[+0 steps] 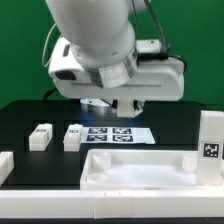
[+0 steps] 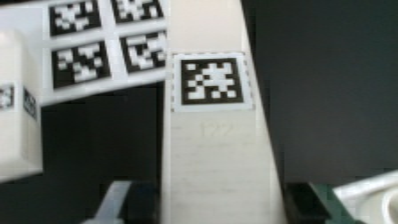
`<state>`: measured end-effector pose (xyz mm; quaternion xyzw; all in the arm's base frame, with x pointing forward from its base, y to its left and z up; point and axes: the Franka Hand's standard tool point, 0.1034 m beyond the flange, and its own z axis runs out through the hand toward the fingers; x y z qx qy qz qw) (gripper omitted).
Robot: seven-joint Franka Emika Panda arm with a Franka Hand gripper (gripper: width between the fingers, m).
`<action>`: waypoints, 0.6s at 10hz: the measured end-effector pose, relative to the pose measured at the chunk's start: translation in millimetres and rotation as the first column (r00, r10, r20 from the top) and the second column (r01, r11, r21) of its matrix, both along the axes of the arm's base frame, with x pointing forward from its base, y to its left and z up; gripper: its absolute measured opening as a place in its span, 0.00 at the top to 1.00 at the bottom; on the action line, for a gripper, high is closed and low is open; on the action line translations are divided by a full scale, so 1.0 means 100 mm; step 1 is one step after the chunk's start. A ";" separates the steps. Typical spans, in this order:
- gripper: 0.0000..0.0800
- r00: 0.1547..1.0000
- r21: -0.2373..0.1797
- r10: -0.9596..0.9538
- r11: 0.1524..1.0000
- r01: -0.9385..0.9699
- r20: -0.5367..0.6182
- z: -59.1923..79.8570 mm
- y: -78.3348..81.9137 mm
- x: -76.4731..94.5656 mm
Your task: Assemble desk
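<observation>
Gripper (image 2: 214, 200): dark fingers (image 2: 317, 195) press on the two long sides of the held leg (image 2: 217, 130), pinching it.
Held leg: smooth white plastic oblong block, flat-faced, with a square black-and-white tag; it is held in the air over the marker board (image 2: 98, 40).
Marker board: thin flat white sheet on the matte black worktop (image 1: 30, 115).
Panel (image 1: 140, 172): wide, shallow, rimmed, white; in front of the marker board.
Outer leg (image 1: 40, 137), inner leg (image 1: 72, 137): short white blocks to the exterior view's left of the marker board.
Upright leg (image 1: 210, 147): tagged, to the marker board's right in that view.
</observation>
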<state>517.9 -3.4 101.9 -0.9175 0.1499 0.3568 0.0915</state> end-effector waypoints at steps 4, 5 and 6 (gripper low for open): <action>0.64 0.961 -0.060 -0.025 0.997 0.044 0.277 0.55 -0.06 0.46; 0.64 0.927 -0.111 -0.004 0.993 0.049 0.375 0.80 -0.24 0.74; 0.64 0.865 -0.168 0.023 0.983 0.072 0.502 0.87 -0.28 0.92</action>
